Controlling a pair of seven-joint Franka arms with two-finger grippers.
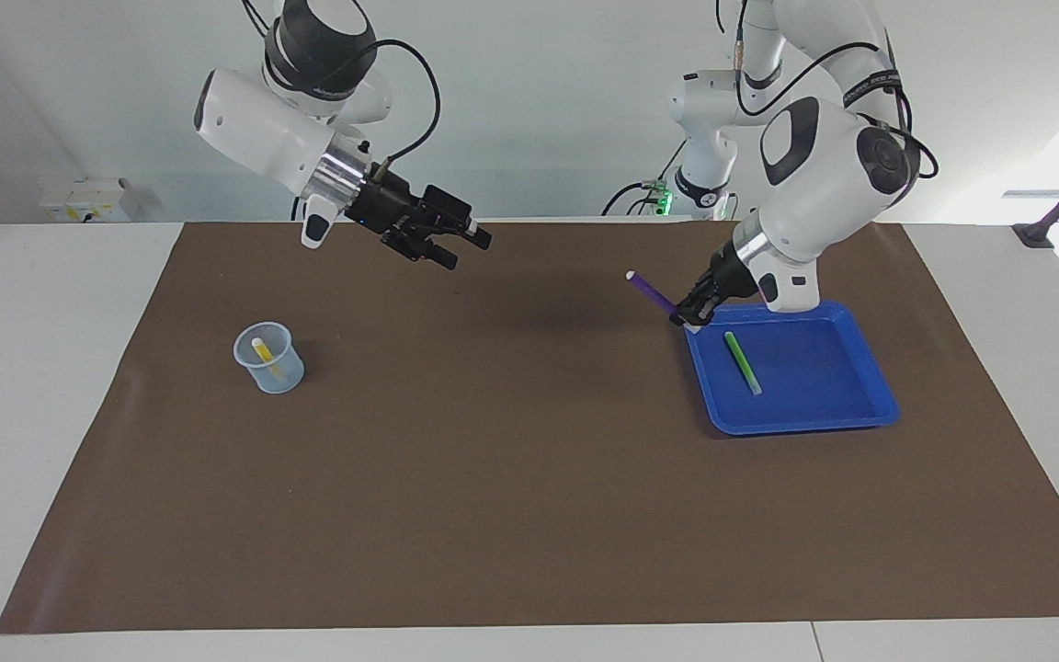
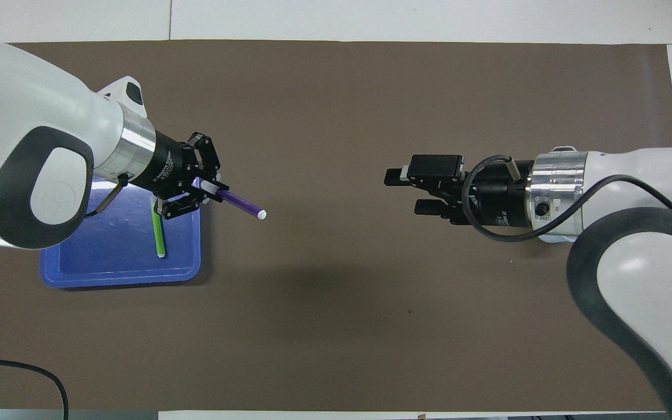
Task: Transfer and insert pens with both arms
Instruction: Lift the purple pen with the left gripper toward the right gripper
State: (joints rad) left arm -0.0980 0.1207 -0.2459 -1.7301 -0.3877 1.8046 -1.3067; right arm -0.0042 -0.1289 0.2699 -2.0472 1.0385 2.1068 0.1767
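Left gripper (image 1: 693,313) clamps purple pen (image 1: 651,292) by 1 end over tray (image 1: 860,405) corner, free tip aimed at right gripper (image 1: 456,246), fingers wide, mid-table. Pen axis lines up w/ handover.

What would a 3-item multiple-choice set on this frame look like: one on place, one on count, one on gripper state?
1. Where is the yellow pen?
A. in the clear cup
B. on the blue tray
C. in the right gripper

2. How many pens lie on the tray?
A. three
B. two
C. one

3. What is the left gripper doing?
A. hanging open
B. shut on the purple pen
C. shut on the green pen

Key:
1 A: the yellow pen stands in the clear cup.
2 C: only the green pen lies on the blue tray.
3 B: the left gripper clamps the purple pen; the right gripper waits open, empty.
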